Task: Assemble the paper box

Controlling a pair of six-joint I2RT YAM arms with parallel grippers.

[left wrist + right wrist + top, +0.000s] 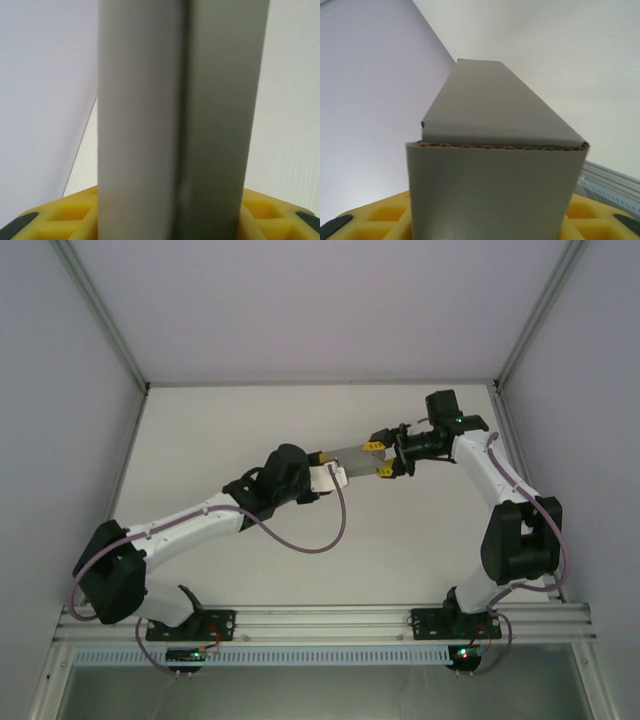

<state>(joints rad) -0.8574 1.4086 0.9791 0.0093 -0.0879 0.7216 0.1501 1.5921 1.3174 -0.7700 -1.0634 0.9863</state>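
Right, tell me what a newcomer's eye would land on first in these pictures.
The grey paper box bridges the two arms over the middle of the table. The left claw grips one end and the right claw the other. In the right wrist view it looms close between yellow fingers, with one flap folded over and a corrugated edge showing beneath it.

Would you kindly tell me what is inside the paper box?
The paper box shows grey outer panels, a corrugated edge and a flap folded over its end; the flap covers the interior, so contents cannot be seen.
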